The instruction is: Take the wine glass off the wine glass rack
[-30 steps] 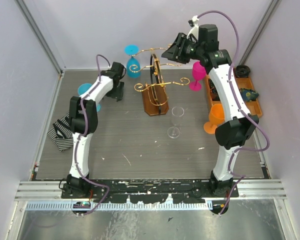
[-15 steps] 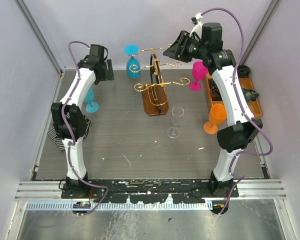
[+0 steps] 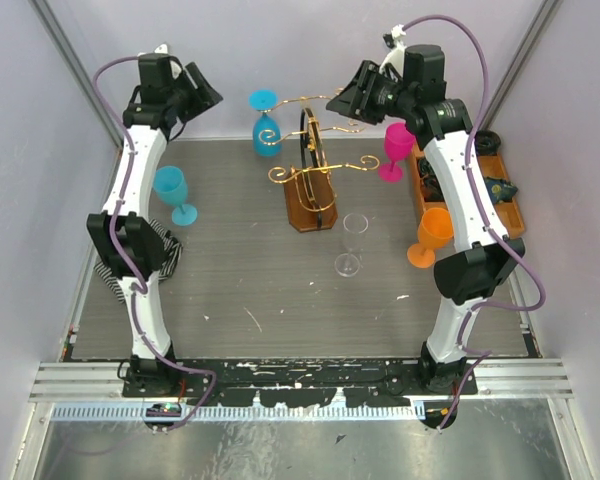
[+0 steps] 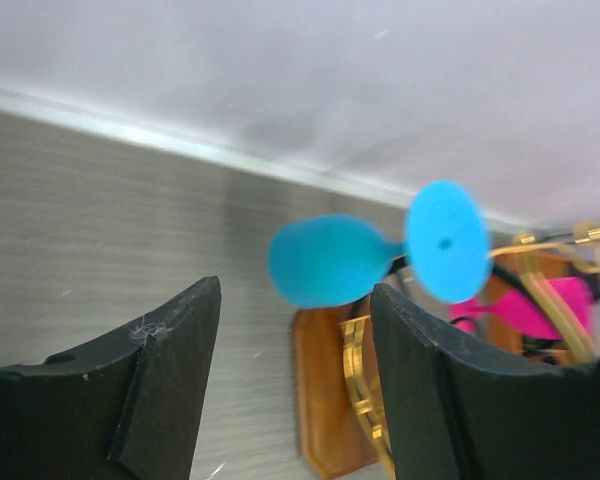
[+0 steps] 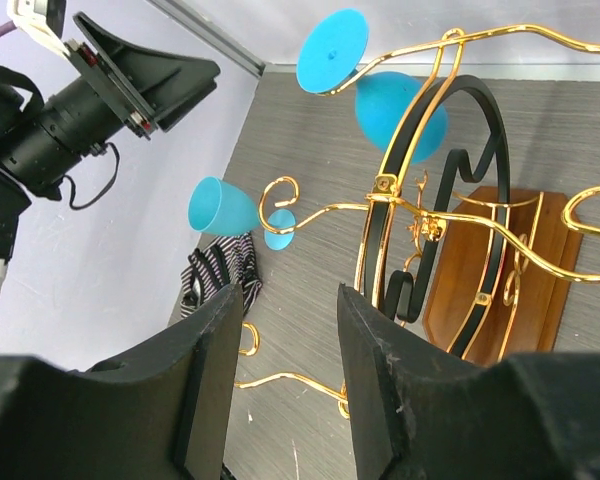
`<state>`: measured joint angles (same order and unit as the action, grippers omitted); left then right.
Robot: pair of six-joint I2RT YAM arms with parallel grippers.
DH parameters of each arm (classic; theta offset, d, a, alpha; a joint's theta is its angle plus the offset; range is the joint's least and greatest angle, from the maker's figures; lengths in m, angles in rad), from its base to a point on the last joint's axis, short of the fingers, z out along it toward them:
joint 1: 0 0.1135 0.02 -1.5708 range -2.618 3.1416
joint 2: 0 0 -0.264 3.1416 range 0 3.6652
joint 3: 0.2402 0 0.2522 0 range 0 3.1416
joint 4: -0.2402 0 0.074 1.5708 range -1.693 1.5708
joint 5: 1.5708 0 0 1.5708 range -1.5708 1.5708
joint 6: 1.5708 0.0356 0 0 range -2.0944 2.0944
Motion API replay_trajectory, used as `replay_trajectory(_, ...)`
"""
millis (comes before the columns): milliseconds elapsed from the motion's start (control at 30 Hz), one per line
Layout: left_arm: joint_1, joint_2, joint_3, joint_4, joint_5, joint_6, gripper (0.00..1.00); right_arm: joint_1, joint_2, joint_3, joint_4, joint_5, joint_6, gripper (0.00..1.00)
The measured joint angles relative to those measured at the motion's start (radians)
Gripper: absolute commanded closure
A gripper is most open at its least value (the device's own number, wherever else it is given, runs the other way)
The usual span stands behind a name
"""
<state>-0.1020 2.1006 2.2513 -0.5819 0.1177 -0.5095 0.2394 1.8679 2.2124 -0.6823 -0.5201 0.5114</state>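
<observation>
The left gripper, raised at the far left corner, has its jaws apart with nothing between them. The turquoise stemmed wine glass hangs bowl-down from the far left arm of the thin gold wire rack on a brown wooden base. The right gripper, its jaws parted and empty, hovers at the rack's top scroll.

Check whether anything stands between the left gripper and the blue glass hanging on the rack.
Nothing visible. The left gripper, jaws apart, faces the hanging blue wine glass directly; only open space lies between. The wine glass rack wire is beyond the glass.
</observation>
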Motion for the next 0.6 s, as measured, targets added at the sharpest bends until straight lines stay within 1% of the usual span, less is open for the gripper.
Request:
replay_trajectory(133,0.018,0.075,0.116,0.065,0.134,-0.129,0.34,0.0,0.005,0.016,0.0,0.0,0.0,0.51)
replay_trajectory(300,0.019,0.172,0.226,0.115,0.235,-0.237,0.36,0.0,0.007,0.043,0.0,0.003,0.0,0.51)
replay_trajectory(433,0.014,0.215,0.247,0.119,0.278,-0.281,0.36,0.0,0.007,0.063,0.001,0.004,0.001,0.51)
replay_trajectory(600,0.004,0.237,0.247,0.118,0.322,-0.295,0.37,0.0,0.016,0.068,0.001,0.005,0.007,0.51)
